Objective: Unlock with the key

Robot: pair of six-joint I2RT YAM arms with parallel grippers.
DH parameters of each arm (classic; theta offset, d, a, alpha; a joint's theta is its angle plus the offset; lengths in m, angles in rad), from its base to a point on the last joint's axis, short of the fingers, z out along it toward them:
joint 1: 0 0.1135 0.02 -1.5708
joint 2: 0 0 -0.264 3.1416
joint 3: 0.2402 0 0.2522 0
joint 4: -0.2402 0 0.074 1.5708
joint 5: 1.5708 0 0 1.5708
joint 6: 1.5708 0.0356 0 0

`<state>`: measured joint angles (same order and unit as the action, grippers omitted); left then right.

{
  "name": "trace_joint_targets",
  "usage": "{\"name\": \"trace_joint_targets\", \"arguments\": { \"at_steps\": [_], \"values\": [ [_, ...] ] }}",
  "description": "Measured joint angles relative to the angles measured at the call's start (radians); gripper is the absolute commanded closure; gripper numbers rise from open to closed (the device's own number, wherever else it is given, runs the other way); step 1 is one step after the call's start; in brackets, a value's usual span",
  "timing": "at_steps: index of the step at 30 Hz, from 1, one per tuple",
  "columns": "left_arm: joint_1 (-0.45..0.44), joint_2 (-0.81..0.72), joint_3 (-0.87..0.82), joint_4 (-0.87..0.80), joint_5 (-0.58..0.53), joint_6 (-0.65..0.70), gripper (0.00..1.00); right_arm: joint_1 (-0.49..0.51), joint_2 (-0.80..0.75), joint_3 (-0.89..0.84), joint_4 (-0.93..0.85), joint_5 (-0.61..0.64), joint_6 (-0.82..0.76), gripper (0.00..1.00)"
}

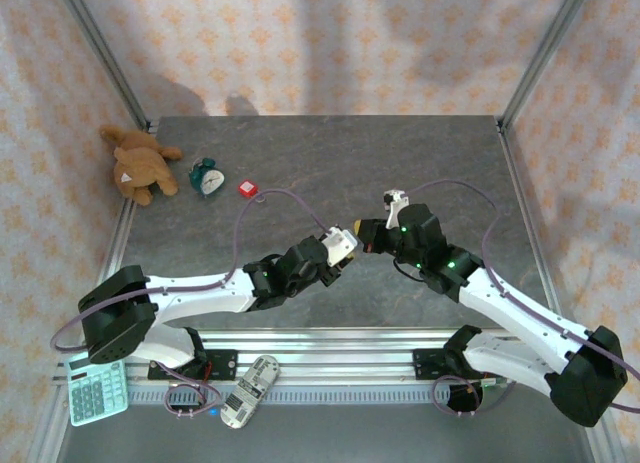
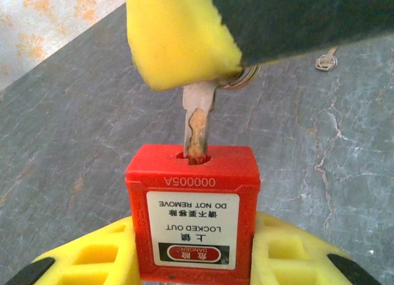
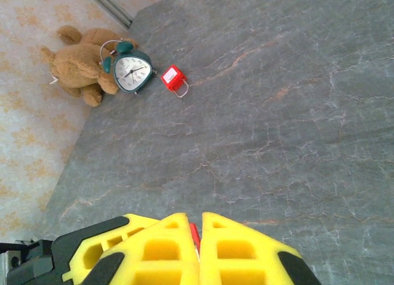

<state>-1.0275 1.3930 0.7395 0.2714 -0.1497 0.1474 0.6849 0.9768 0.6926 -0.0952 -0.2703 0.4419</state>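
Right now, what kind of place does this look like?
Probably a robot test booth: a metal frame with patterned walls around a grey table, plus props like a teddy bear and alarm clock.

My top cam looks down from high behind the rig over the whole table (image 1: 330,163). L wrist cam's v. close on padlock (image 2: 191,223) and key (image 2: 198,128). R wrist cam faces out along the table; shares teddy (image 3: 77,63), clock (image 3: 130,71) w/ top.
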Motion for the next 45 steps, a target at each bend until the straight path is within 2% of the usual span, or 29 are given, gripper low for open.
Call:
{"name": "trace_joint_targets", "arguments": {
  "at_steps": [23,37,45],
  "values": [
    [0.007,-0.01,0.0,-0.076,-0.012,-0.039,0.72,-0.001,0.084,-0.009,0.074,-0.073,-0.003,0.95],
    [0.007,-0.01,0.0,-0.075,-0.016,-0.045,0.71,-0.003,0.089,-0.021,0.093,-0.069,0.01,0.94],
    [0.015,-0.01,0.0,-0.105,-0.01,-0.068,0.72,-0.003,0.148,0.001,0.093,-0.079,0.011,0.94]
  ]
}}
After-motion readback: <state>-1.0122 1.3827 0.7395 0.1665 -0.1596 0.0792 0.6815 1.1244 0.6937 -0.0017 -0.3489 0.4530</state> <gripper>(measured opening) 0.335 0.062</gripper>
